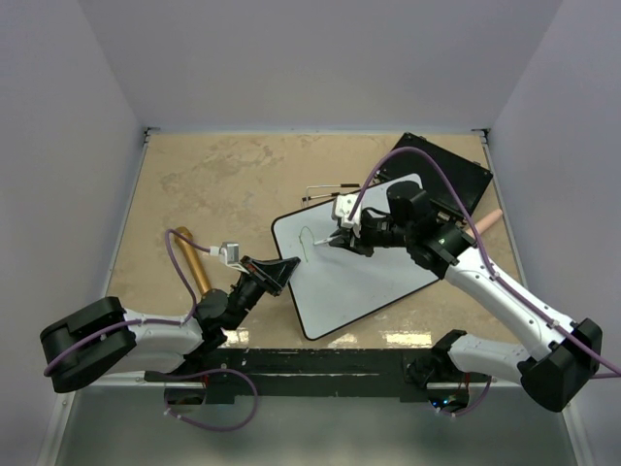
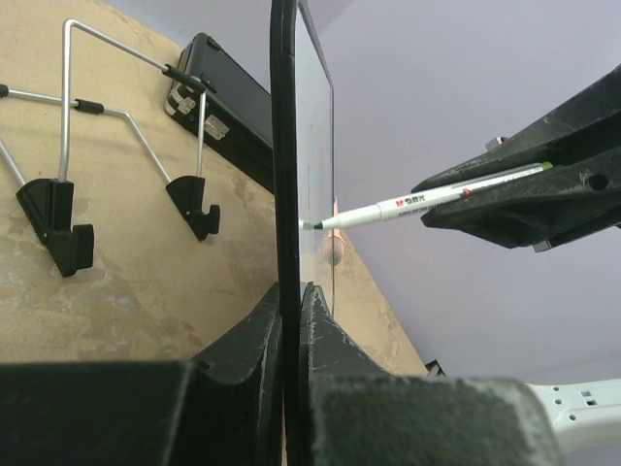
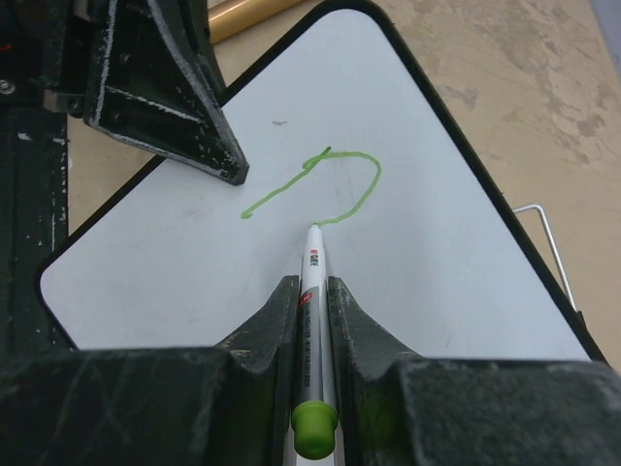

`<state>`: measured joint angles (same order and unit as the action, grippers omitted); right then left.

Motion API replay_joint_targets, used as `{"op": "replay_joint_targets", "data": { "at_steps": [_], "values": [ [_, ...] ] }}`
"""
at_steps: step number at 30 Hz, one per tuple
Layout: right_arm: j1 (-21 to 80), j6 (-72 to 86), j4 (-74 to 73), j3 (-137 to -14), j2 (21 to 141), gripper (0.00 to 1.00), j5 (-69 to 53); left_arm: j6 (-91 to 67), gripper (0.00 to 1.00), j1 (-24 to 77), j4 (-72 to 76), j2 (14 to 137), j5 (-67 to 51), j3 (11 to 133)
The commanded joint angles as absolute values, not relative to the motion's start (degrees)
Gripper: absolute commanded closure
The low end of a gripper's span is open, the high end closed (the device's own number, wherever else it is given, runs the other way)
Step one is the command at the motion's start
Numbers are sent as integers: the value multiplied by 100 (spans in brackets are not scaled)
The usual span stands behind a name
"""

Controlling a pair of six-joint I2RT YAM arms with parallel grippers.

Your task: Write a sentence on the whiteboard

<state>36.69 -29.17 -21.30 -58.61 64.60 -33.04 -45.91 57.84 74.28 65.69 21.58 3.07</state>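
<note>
left gripper (image 2: pixel 291 296) pinches the whiteboard (image 1: pixel 374 282) edge, right gripper (image 3: pixel 312 289) clamps the marker (image 3: pixel 313 254); pushing its tip ahead too hard may slip the whiteboard.

Top cam sits high on the near side of the counter (image 1: pixel 194 175), tilted down and forward, far enough back to catch everything. Left wrist cam rides right behind the left tool (image 2: pixel 291 296), super close, sighting edge-on along the whiteboard (image 2: pixel 283 146) with the pen (image 2: pixel 408 204) just ahead. Right wrist cam peers down over the right tool (image 3: pixel 312 291), straight along the pen onto the board face. All three share the pen tip on the board.
</note>
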Motion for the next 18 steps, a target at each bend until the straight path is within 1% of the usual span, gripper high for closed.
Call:
{"op": "replay_joint_targets", "data": {
  "at_steps": [1, 18],
  "values": [
    [3665, -3225, -2496, -5792, 6556, 100, -3638, -3779, 100, 5801, 7541, 6592, 2180, 220],
    [3814, -3068, -2321, -5906, 6829, 100, -4008, -3788, 100, 5801, 7567, 6645, 2197, 229]
  ]
}}
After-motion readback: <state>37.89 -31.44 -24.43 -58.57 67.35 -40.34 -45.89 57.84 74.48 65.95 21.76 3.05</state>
